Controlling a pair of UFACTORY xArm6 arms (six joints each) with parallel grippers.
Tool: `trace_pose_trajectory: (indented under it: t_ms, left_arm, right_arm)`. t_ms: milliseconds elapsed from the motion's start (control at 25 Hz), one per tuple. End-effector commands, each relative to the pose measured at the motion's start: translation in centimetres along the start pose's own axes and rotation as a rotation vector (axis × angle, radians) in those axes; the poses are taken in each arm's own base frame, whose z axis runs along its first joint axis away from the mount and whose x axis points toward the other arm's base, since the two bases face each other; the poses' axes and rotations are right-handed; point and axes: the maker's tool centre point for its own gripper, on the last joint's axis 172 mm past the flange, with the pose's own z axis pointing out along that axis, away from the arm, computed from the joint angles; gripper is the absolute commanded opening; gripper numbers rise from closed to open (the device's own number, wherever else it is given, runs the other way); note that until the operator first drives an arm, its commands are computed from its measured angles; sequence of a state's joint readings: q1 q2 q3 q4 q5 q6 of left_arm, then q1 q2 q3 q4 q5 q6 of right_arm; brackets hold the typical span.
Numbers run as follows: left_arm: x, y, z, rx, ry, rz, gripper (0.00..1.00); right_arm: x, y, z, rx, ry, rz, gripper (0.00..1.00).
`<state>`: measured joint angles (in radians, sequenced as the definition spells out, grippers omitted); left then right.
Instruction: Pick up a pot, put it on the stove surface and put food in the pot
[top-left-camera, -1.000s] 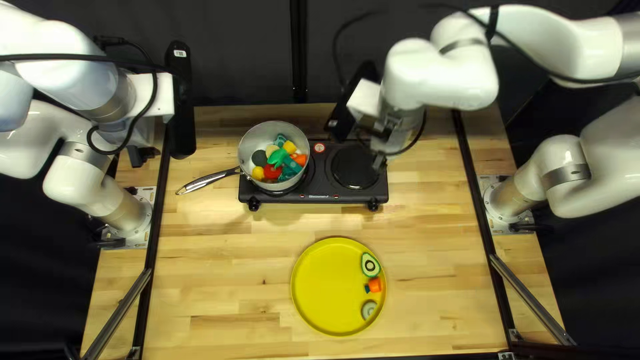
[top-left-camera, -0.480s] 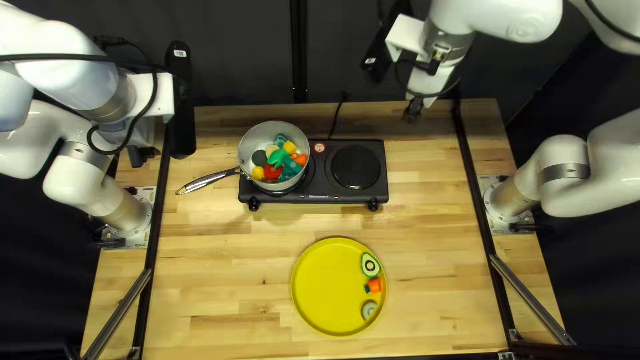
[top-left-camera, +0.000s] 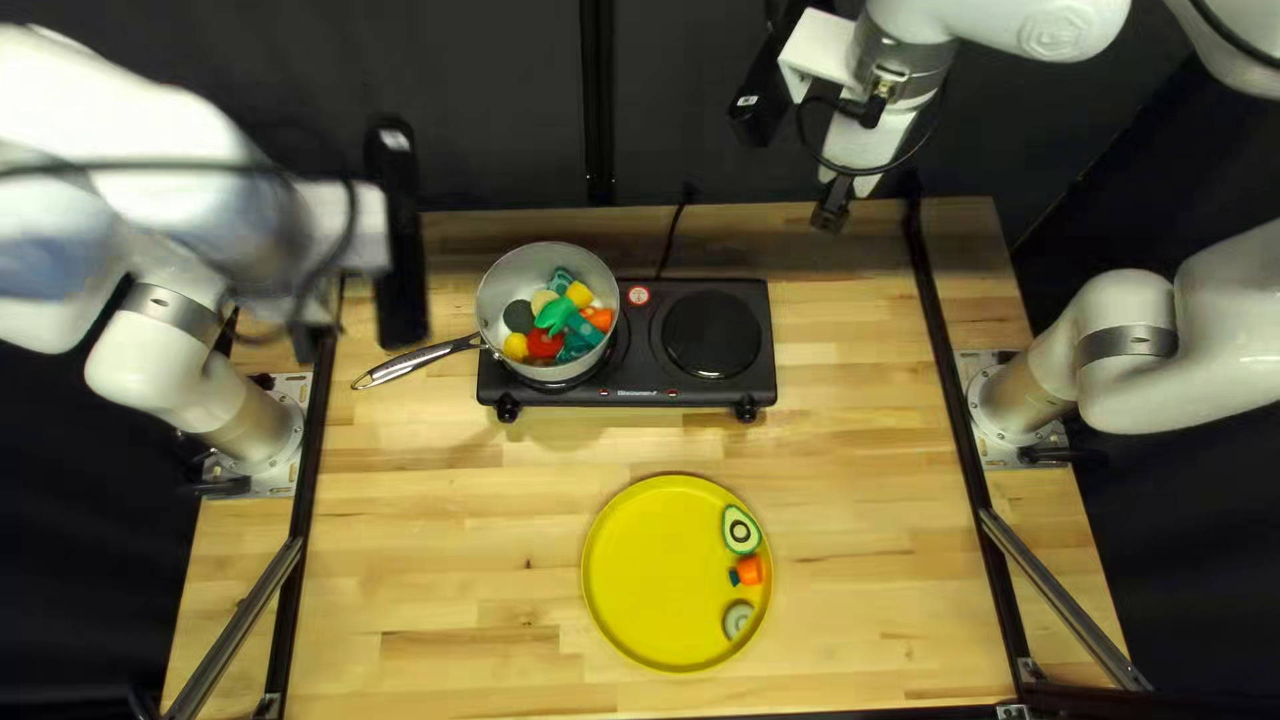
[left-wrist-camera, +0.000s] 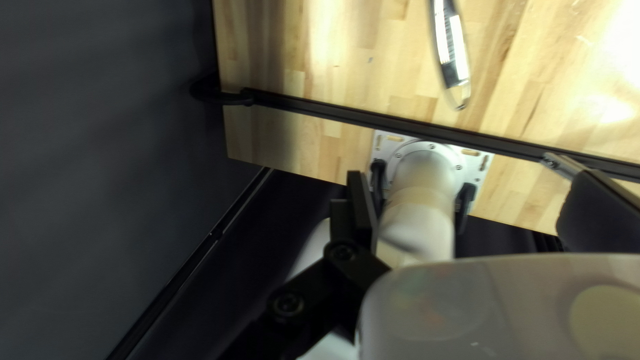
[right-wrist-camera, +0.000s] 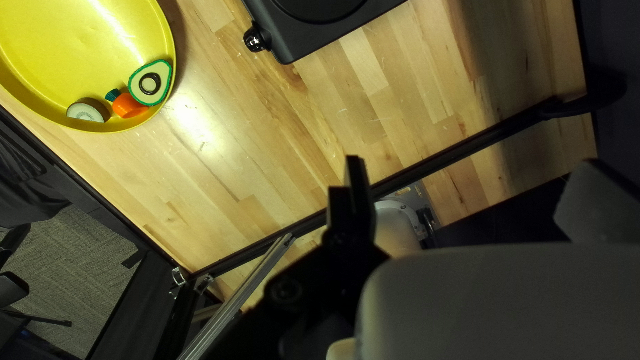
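elsewhere, 3 foods (top-left-camera: pixel 740 530) on plate (top-left-camera: pixel 640 574)

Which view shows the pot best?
The top left view: it shows the whole pot, food inside, on the stove. The left wrist view catches only part of its handle; the right wrist view shows none of it.

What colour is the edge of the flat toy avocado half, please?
The avocado half is edged in green, clearest in the right wrist view.
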<state>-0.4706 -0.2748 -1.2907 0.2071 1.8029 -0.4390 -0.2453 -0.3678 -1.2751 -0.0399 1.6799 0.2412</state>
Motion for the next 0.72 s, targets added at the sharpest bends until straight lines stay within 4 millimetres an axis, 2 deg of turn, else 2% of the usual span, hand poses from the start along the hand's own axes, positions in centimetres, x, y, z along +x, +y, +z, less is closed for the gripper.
trace_pose_trajectory:
  t_ms: [40,80,120,160,200,240,640,680,720]
  left_arm:
    - [6.5,7.3,0.9,-0.116,0.078,0.068,1.0]
    - [8.9,9.4,2.3,-0.157,0.111,0.078,1.0]
    - [10.3,10.8,3.1,-0.185,0.132,0.086,1.0]
    - [12.8,13.5,4.5,-0.257,0.17,0.097,1.0]
    - [13.9,14.9,5.4,-0.311,0.188,0.098,1.0]
    - [14.2,15.4,5.7,-0.332,0.193,0.096,1.0]
    - [14.2,15.4,5.7,-0.332,0.193,0.096,1.0]
    - [15.9,15.6,7.6,-0.331,0.173,0.1,1.0]
    - [17.0,15.8,8.6,-0.333,0.167,0.107,1.0]
  right_arm:
    - [0.0,0.0,0.0,0.0,0.0,0.0,1.0]
    - [0.0,0.0,0.0,0.0,0.0,0.0,1.0]
    - [0.0,0.0,0.0,0.0,0.0,0.0,1.0]
    - [0.0,0.0,0.0,0.0,0.0,0.0,1.0]
    - [0.0,0.0,0.0,0.0,0.0,0.0,1.0]
    - [0.0,0.0,0.0,0.0,0.0,0.0,1.0]
    - [0.0,0.0,0.0,0.0,0.0,0.0,1.0]
    - [0.0,0.0,0.0,0.0,0.0,0.0,1.0]
    - [0.0,0.0,0.0,0.0,0.0,0.0,1.0]
